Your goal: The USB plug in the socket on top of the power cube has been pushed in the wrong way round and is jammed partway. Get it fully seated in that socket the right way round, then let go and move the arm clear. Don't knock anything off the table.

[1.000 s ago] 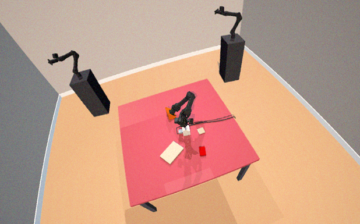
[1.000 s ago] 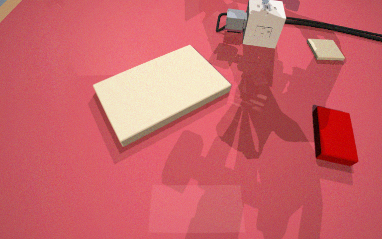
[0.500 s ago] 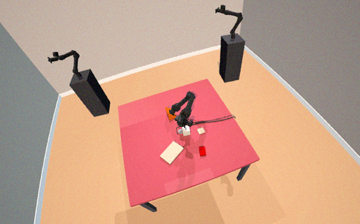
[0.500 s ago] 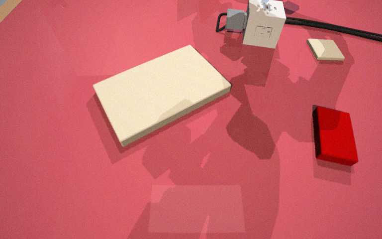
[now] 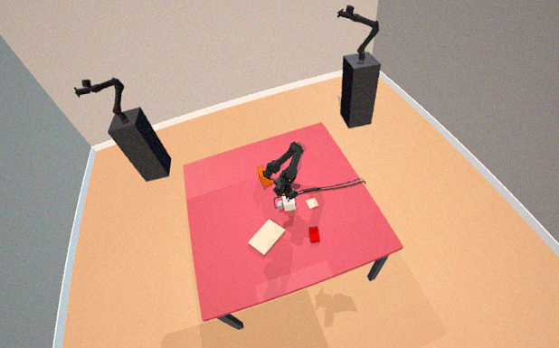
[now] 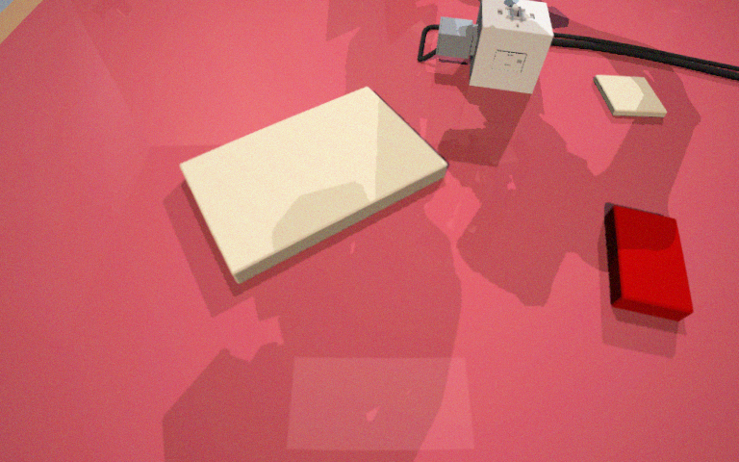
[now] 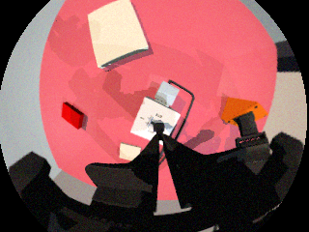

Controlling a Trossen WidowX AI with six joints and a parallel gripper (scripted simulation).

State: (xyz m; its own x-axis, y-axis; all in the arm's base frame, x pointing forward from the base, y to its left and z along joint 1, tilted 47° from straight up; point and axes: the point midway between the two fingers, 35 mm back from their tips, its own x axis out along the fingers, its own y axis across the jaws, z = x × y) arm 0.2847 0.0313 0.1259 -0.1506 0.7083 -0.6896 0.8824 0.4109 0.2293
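The white power cube (image 5: 289, 205) (image 6: 506, 60) (image 7: 142, 121) stands upright on the red table, its socket face up. My gripper (image 7: 159, 136) points down over its top and is shut on the USB plug (image 6: 511, 2) (image 7: 158, 127). In the exterior view only a small blue-grey bit of the plug shows, at the top socket, and the fingers are out of frame. The fingertips hide much of the plug in the wrist view. Its depth in the socket and which way round it is cannot be told. A grey-blue adapter (image 6: 454, 38) (image 7: 167, 93) sits in the cube's side.
A black cable loop is beside the adapter. Black cables (image 5: 331, 187) (image 6: 643, 52) run to the table's right edge. Around stand a small cream tile (image 5: 312, 203) (image 6: 629, 95) (image 7: 129, 152), a red block (image 5: 314, 234) (image 6: 648, 261) (image 7: 72, 115), a large cream slab (image 5: 267, 236) (image 6: 316, 163) (image 7: 117, 34) and an orange piece (image 5: 264, 177) (image 7: 241, 107).
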